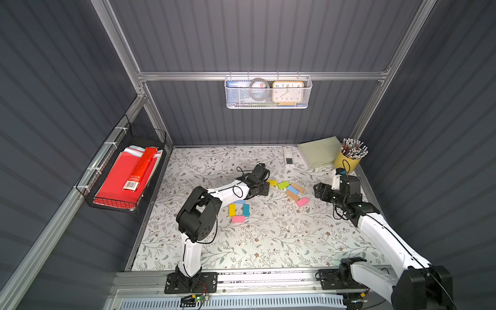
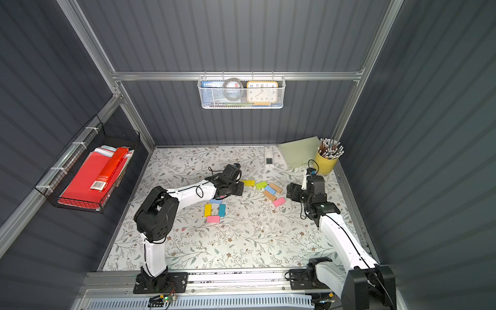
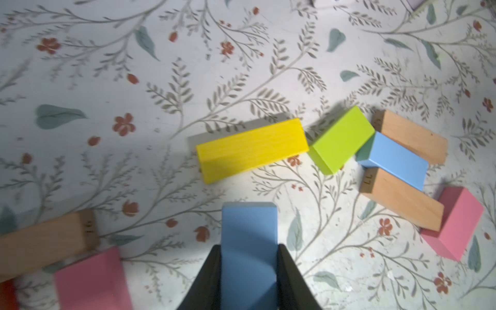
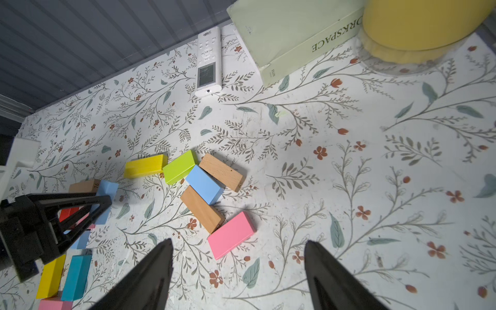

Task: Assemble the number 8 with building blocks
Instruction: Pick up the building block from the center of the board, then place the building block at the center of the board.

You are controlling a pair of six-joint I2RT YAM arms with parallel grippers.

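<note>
Now the left arm (image 1: 228,191) stretches far over the floral table (image 1: 268,241), left gripper (image 3: 248,246) clamped on a light blue block (image 3: 249,222) just left of the yellow block (image 3: 252,149) and loose pile (image 1: 292,192), half-built figure (image 1: 232,210) nearer, right gripper (image 4: 238,241) gaping at right.

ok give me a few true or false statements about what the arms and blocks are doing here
1. The left end effector is shut on a light blue block. True.
2. The right end effector holds the pink block nearest it. False: it is open and empty, and that block lies on the table.
3. A yellow pencil cup stands in the table's far right corner. True.
4. The remote control sits in the yellow pencil cup. False: it lies flat on the table beside the pale green book.
5. In the loose group, a second light blue block lies between two tan blocks. True.
</note>
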